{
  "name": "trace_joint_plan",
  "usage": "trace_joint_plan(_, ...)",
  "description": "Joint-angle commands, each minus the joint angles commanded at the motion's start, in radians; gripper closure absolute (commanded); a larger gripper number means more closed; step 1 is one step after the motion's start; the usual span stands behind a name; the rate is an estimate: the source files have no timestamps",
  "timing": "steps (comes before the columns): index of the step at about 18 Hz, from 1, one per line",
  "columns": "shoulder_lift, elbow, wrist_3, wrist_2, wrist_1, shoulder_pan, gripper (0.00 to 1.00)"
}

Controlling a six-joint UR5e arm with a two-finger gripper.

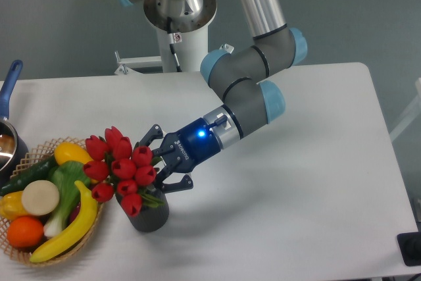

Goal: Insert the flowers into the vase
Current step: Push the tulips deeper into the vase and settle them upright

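Note:
The flowers (pixel 118 168), a tight bunch of red tulip buds with green leaves, stand with their stems in the vase (pixel 151 216), leaning to the left over its rim. The vase is small, dark grey and upright on the white table, just right of the wicker basket. My gripper (pixel 158 162) reaches in from the right, level with the bunch and just above the vase rim. Its black fingers (pixel 150 135) are spread apart, one above and one below the right side of the bunch. The stems are mostly hidden by buds and fingers.
A round wicker basket (pixel 20 255) of colourful fruit and vegetables sits at the front left, nearly touching the vase. A pot with a blue handle (pixel 9 90) is at the left edge. The robot base (pixel 181 24) stands at the back.

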Motion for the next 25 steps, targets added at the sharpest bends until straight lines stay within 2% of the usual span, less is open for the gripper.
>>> trace_joint_plan(4, 0.0, -0.002, 0.005, 0.0, 0.002, 0.0, 0.22)
trace_joint_plan(6, 0.0, -0.002, 0.008, 0.0, 0.002, 0.0, 0.14)
trace_joint_plan(10, -0.006, -0.003, 0.035, 0.0, 0.0, 0.0, 0.05)
trace_joint_plan(13, -0.003, -0.005, 0.037, 0.0, 0.002, 0.002, 0.05)
trace_joint_plan(15, -0.002, -0.008, 0.037, 0.003, 0.003, 0.003, 0.0)
trace_joint_plan(21, 0.011, -0.021, 0.035, 0.02, 0.003, 0.012, 0.0)
trace_joint_plan(25, 0.058, -0.031, 0.035, 0.135, 0.002, 0.012, 0.0)
